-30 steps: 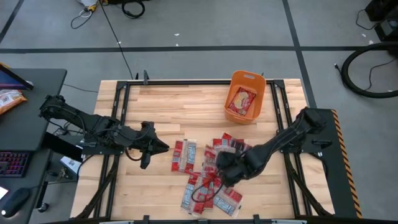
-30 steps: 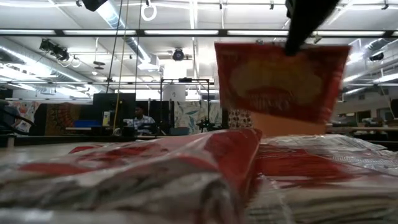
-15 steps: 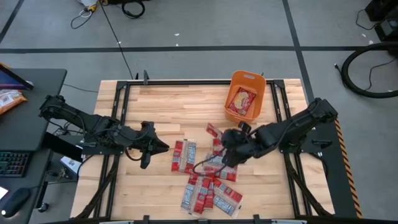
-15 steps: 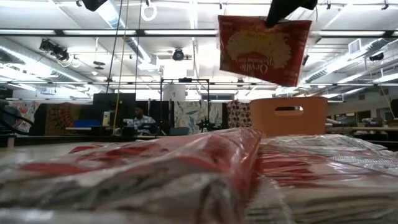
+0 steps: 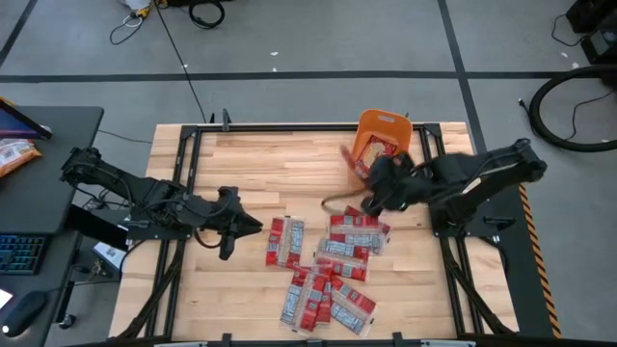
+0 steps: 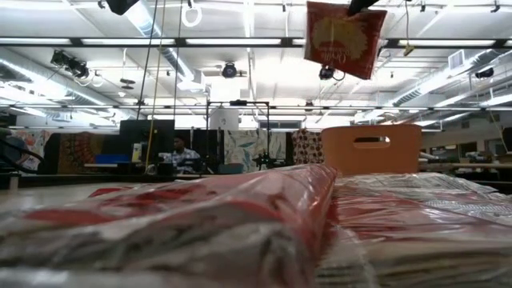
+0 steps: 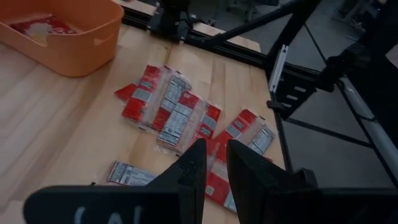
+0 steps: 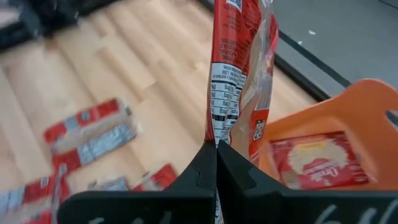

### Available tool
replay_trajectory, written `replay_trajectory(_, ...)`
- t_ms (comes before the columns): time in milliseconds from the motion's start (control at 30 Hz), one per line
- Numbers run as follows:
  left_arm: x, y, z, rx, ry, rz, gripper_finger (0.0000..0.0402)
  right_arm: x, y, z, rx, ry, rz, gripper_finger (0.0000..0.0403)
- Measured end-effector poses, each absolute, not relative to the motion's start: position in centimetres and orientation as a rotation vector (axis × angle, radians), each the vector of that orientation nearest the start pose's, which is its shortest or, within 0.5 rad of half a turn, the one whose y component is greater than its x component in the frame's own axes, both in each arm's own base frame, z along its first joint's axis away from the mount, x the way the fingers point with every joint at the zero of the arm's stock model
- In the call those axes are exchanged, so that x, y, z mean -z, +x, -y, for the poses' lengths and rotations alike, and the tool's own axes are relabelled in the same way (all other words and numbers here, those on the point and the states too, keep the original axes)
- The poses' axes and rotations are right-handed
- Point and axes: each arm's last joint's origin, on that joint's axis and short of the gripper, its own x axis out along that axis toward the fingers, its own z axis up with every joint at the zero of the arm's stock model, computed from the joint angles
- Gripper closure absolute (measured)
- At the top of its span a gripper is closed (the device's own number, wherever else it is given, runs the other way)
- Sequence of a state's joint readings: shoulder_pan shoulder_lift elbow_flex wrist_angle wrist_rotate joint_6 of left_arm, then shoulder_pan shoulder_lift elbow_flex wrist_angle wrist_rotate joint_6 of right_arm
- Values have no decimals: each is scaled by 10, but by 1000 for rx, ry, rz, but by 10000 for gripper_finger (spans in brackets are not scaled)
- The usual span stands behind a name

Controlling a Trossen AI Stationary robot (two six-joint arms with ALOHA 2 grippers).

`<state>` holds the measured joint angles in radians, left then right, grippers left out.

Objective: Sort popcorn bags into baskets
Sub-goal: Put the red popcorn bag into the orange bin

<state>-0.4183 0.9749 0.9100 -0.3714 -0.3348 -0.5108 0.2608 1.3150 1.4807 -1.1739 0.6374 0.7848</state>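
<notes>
Dangling from the right pincer (image 8: pixel 216 163), a red popcorn bag (image 8: pixel 239 68) is carried edge-on close to the near rim of the orange basket (image 5: pixel 383 122), which stands toward the far right corner of the worktop (image 5: pixel 280 159). The right pincer is clenched on the bag's upper seam, so the packet hangs down below the fingertips and sways freely; in the low view it hangs high above the basket's handle slot.

A miss is judged to be the chief risk. The bag is held by one thin seam only, and it appears to hang at the rim or just short of it and not yet squarely over the opening. A release made here could let it strike the rim and slide down the outside wall onto the worktop. The limp packet could also catch on the rim and fold. One bag already lies flat inside the basket, so there is room enough once the opening is reached.

The remaining bags (image 5: pixel 328 265) are scattered near the middle of the front edge, well apart from the basket. The left pincer (image 7: pixel 210 163) waits by the left edge, its fingers slightly parted and gripping nothing.
</notes>
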Motion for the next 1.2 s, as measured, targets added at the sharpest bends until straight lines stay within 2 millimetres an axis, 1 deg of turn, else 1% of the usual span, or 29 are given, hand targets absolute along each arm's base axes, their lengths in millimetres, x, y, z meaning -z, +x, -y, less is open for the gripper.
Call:
replay_trajectory(100,-326,193,74,-63,-331,-401,335,-384,216,-25,705,340,-681,400)
replay_trajectory(233,-326,193,72,-129,-310,-376,335,-376,199,-4,740,449,-660,400)
replay_trajectory(333,-327,193,70,-183,-299,-357,335,-363,187,10,754,531,-642,400)
replay_trajectory(500,-327,192,67,-273,-280,-323,335,-334,174,29,785,663,-573,400)
replay_trajectory(700,-330,192,64,-383,-266,-268,335,-302,166,55,830,760,-463,400)
replay_trajectory(933,-333,193,56,-532,-255,-198,335,-278,166,87,809,796,-328,400)
replay_trajectory(1067,-333,195,49,-573,-282,-183,335,-264,161,101,874,839,-305,400)
replay_trajectory(1200,-334,197,44,-596,-291,-171,335,-253,158,112,923,878,-238,400)
